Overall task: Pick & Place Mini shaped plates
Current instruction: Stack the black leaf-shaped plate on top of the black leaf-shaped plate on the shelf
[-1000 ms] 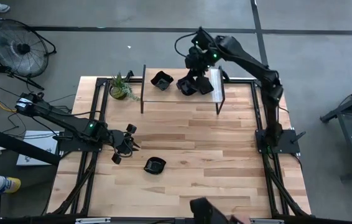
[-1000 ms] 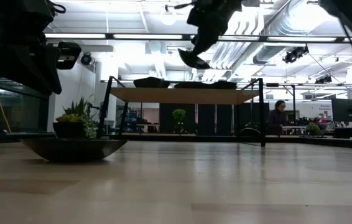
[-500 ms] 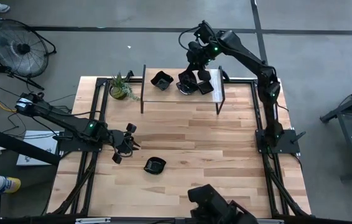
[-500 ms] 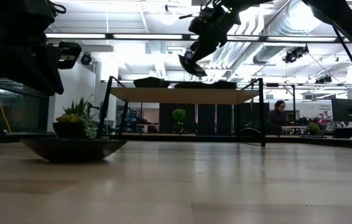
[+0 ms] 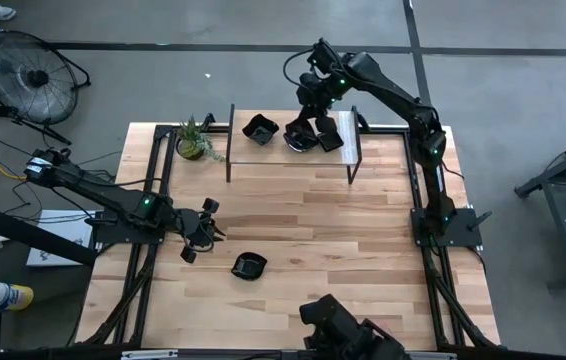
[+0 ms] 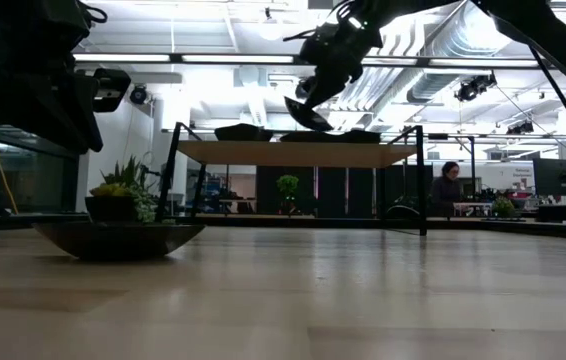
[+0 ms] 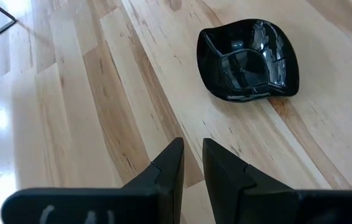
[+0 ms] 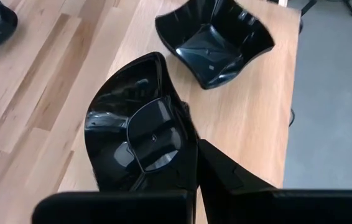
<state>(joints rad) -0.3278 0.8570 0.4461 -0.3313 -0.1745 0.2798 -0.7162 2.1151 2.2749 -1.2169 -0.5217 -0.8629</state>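
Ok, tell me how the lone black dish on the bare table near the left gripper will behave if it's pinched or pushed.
The black dish looks rigid and probably brittle, so it won't flex. Its glossy, reflective surface suggests the fingers could slip, and a rim pinch seems safest. It sits low and wide on the wooden table, so a push would likely slide it rather than tip it. The left gripper hovers beside it.

Your light wooden plank desk (image 5: 293,230) carries one glossy black wavy-rimmed dish (image 5: 249,266) near its front, a small green potted plant (image 5: 194,143) at the back left corner, and a raised black-framed wooden shelf (image 5: 288,152) holding more black dishes (image 5: 260,128).
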